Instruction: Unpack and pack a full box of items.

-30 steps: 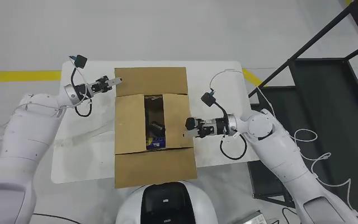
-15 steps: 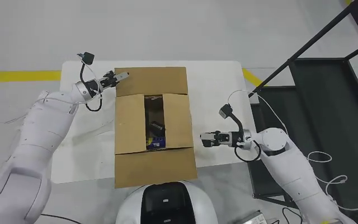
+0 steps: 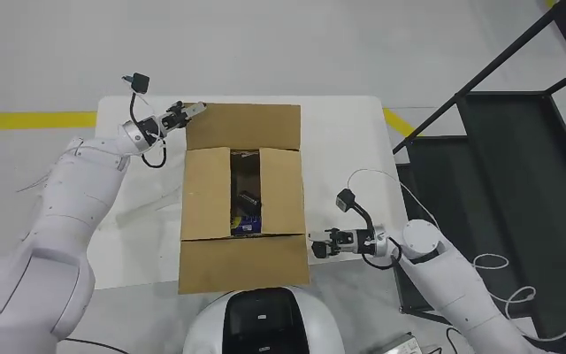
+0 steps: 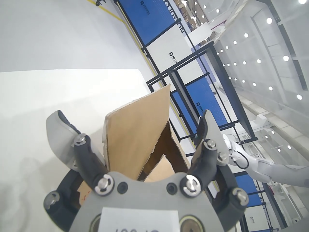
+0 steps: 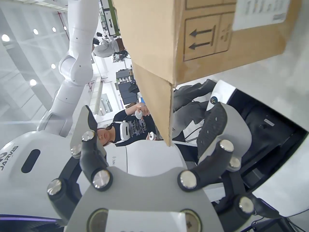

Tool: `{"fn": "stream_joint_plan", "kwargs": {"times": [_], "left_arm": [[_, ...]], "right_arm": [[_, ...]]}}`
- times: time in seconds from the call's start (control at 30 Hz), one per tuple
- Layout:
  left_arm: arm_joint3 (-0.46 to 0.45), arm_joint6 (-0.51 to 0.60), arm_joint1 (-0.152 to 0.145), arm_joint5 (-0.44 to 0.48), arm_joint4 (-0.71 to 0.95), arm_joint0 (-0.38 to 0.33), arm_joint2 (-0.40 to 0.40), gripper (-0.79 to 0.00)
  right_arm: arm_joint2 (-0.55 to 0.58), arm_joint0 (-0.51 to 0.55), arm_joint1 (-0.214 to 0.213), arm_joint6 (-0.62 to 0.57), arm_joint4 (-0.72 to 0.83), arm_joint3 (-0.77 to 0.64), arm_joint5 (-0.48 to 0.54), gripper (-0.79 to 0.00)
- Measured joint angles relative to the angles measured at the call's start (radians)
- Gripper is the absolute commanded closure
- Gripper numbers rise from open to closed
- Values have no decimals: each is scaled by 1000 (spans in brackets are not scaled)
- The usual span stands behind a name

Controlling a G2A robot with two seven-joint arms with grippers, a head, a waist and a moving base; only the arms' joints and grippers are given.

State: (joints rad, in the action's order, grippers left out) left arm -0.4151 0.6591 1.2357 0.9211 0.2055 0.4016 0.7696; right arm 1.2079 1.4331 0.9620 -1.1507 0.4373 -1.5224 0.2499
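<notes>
Standing open on the white table, the cardboard box is right in front of the robot, and both arms are at its flaps. The left gripper is up at the far left corner, fingers spread wide with the corner of the far flap between them, not pinched. The right gripper is down at the near right corner, also spread, with the edge of the near flap running between its fingers; I can't tell whether either finger touches the card. As for progress, I'd call it late: the far and near flaps are folded out, but the two side flaps half cover the opening, and the dark items sit inside in the gap between them. The taking out and the repacking look done, so only closing the far and near flaps is left. On the box wall there's a pair of printed arrows and a white label, its print too small to make out.
</notes>
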Motion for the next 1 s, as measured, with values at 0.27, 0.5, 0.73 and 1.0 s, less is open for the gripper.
{"fn": "stream_joint_plan", "kwargs": {"times": [0.27,0.5,0.73,1.0], "left_arm": [[6,170,-8,66,93,-4,30,-785],[-121,200,-58,40,78,41,11,-785],[-338,238,-157,2,43,119,-50,-785],[-479,252,-261,-12,77,161,-82,-785]], "right_arm": [[-57,8,11,-42,77,-38,2,-785],[-53,-23,17,-55,131,-44,42,-785],[-50,-81,24,-37,140,-50,79,-785],[-17,-134,27,-6,153,-21,111,-785]]}}
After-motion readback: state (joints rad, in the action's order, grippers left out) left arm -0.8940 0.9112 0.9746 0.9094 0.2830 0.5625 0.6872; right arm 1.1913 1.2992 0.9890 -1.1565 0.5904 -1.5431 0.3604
